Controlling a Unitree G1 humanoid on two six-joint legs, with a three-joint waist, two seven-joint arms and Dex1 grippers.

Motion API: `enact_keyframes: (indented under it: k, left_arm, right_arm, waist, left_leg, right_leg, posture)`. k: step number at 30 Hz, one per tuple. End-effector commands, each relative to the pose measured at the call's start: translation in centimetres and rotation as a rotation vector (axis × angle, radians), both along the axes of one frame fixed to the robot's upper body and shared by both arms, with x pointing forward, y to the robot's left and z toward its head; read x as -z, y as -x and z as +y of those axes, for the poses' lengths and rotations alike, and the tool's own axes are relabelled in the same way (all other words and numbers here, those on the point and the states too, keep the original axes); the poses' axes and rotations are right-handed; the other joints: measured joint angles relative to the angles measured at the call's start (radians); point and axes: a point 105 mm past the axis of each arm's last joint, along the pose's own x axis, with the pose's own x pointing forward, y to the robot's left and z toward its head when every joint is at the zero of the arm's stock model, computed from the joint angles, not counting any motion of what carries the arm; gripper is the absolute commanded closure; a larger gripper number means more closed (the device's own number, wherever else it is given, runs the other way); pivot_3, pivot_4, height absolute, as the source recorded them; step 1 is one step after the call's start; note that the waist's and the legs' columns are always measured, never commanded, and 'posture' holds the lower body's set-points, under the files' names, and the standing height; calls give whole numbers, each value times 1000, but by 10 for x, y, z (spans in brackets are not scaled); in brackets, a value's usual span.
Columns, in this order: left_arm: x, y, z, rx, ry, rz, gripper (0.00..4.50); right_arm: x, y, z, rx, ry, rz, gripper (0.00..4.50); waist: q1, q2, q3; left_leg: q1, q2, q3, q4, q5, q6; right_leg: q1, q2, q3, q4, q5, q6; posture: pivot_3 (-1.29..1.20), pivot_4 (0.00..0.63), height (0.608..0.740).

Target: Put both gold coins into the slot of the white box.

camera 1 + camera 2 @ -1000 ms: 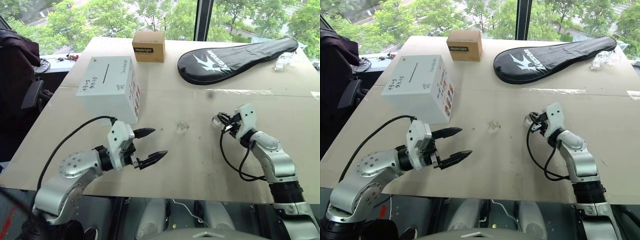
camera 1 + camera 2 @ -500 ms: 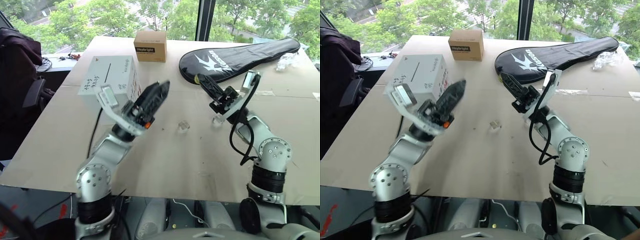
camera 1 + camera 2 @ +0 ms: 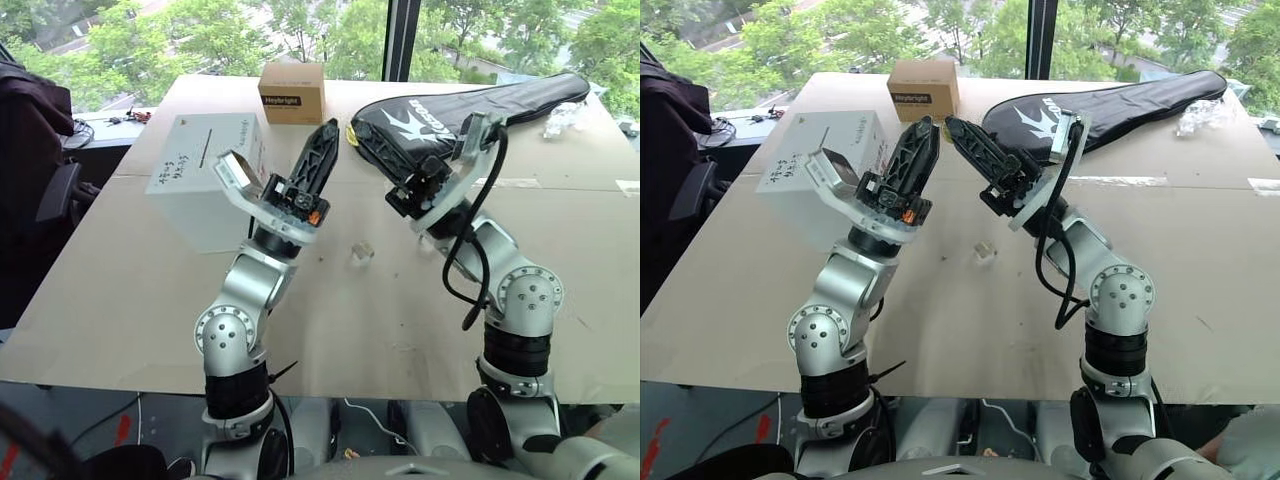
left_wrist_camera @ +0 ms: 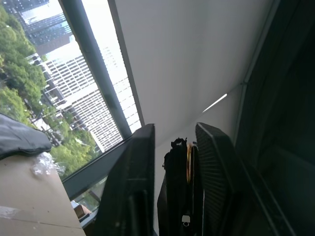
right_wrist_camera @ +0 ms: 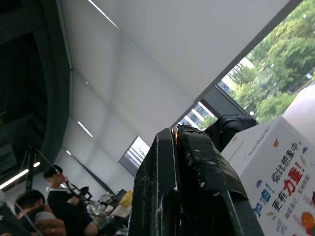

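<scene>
The white box (image 3: 205,170) stands at the table's left, with its slot (image 3: 210,148) a thin dark line on top. A clear cube (image 3: 362,253) lies loose on the table between my arms. Both arms are raised with their tips near each other. My right gripper (image 3: 352,130) is shut, and a sliver of a gold coin (image 5: 173,129) shows at its tip. My left gripper (image 3: 327,130) points up just left of it. Its fingers (image 4: 140,162) stand slightly apart with nothing in them. The right gripper's tip shows through that gap.
A small brown cardboard box (image 3: 292,92) sits at the back behind the white box. A black racket cover (image 3: 480,105) lies across the back right with crumpled plastic (image 3: 562,118) beside it. A dark chair (image 3: 35,150) stands off the table's left edge. People (image 5: 49,206) are in the room.
Both arms have swung up from just above the table. The grippers now point upward, tips close together. The left gripper's fingers have narrowed from wide open.
</scene>
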Motion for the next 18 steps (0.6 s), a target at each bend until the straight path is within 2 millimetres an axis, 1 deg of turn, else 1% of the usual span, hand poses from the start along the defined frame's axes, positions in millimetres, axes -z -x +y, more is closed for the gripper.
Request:
enact_keyframes:
  k: [1, 13, 15, 16, 17, 18]
  left_arm:
    - [-10, 11, -10, 72, 5, -62, 3060]
    - [-11, 14, -12, 92, 16, -71, 3060]
    - [-12, 15, -12, 92, 22, -77, 3599]
    - [-12, 15, -12, 91, 22, -79, 3781]
    - [-12, 15, -11, 89, 28, -81, 4088]
    - [-12, 15, -10, 87, 31, -83, 4294]
  right_arm:
    - [-18, 7, 2, 14, -28, -101, 4500]
    - [-15, 8, 9, 14, -15, -111, 4500]
    - [-15, 8, 9, 12, -16, -111, 4500]
    - [-15, 8, 9, 12, -17, -110, 4500]
    - [-16, 7, 9, 13, -23, -107, 4500]
    - [-16, 7, 8, 14, -28, -104, 4500]
  waist:
    - [0, 0, 0]
    - [0, 0, 0]
    - [0, 0, 0]
    - [0, 0, 0]
    - [0, 0, 0]
    - [0, 0, 0]
  left_leg:
    - [0, 0, 0, 0, 0, 0]
    - [0, 0, 0, 0, 0, 0]
    - [0, 0, 0, 0, 0, 0]
    - [0, 0, 0, 0, 0, 0]
    - [0, 0, 0, 0, 0, 0]
    - [0, 0, 0, 0, 0, 0]
  right_leg:
    - [0, 0, 0, 0, 0, 0]
    - [0, 0, 0, 0, 0, 0]
    - [0, 0, 0, -1, 0, 0]
    - [0, 0, 0, -1, 0, 0]
    - [0, 0, 0, -1, 0, 0]
    - [0, 0, 0, -1, 0, 0]
  posture:
    - [0, 150, 740]
    - [0, 150, 740]
    - [0, 150, 740]
    - [0, 150, 740]
    - [0, 150, 740]
    - [0, 150, 740]
